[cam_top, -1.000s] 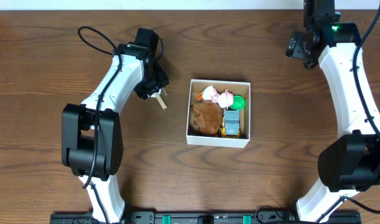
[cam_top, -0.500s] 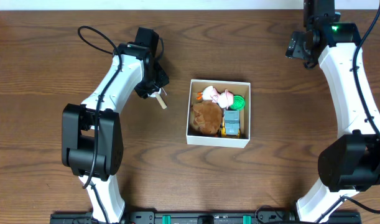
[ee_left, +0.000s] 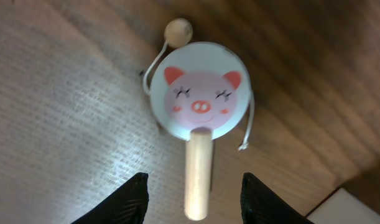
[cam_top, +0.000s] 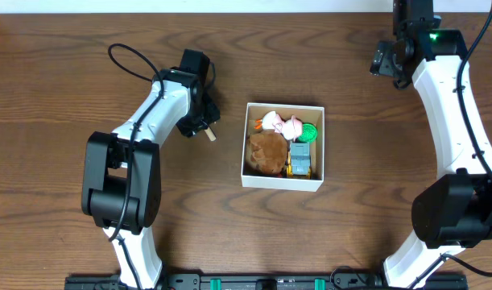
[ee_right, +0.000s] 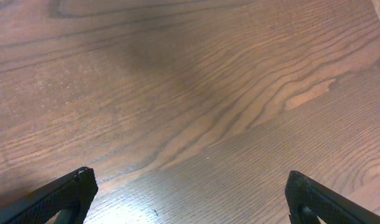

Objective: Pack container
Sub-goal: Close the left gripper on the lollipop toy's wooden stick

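Dark brown wood-grain table (cam_top: pixel 52 64) fills nearly the whole overhead view, grain running mostly left to right with wavy swirls. Thin pale strip (cam_top: pixel 189 5) along the far edge, can't tell if wall or floor. Light leaves a whitish sheen (ee_left: pixel 115 168) on the tabletop in the left wrist view.

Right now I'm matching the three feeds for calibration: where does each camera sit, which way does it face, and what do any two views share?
Overhead: fixed above the table, looking straight down on the container; both arms, left gripper and right gripper show.
Left wrist: on the left arm, facing down at the pig rattle drum; its fingertips flank the handle.
Right wrist: on the right arm, facing down at wood grain; only its own fingertips show.
Shared: overhead and left wrist both show the rattle's handle.
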Tool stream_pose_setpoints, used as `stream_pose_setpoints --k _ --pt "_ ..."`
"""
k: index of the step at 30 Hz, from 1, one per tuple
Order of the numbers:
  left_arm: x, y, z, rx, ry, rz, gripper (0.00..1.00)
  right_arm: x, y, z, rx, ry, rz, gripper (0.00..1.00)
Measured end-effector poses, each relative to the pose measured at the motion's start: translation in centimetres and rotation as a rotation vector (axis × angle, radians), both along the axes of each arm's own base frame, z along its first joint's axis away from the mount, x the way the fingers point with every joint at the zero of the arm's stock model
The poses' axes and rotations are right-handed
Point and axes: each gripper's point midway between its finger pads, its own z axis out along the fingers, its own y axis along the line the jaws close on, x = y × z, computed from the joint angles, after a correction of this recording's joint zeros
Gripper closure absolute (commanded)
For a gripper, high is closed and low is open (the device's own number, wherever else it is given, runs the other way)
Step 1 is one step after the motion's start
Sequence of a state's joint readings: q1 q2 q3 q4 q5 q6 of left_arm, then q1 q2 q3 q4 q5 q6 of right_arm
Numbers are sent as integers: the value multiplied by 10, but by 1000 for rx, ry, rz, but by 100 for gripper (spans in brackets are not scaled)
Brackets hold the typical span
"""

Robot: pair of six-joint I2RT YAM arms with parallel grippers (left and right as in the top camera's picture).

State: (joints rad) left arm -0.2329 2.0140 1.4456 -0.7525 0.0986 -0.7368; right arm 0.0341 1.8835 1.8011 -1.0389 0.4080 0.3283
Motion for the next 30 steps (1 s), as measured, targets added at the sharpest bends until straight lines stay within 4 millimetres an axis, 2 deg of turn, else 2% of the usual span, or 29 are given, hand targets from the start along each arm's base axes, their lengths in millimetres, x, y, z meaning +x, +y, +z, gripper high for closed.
stream_pose_setpoints --k 6,12,25,30 --pt "8 -2 -5 -8 -40 0 51 0 0 0 0 0 0 1" --pt "-1 0 -15 -3 -20 0 51 0 0 0 0 0 0 1" --pt "2 6 -17 26 -40 6 51 0 0 0 0 0 0 1" --pt "-4 8 -23 34 -24 6 51 0 0 0 0 0 0 1"
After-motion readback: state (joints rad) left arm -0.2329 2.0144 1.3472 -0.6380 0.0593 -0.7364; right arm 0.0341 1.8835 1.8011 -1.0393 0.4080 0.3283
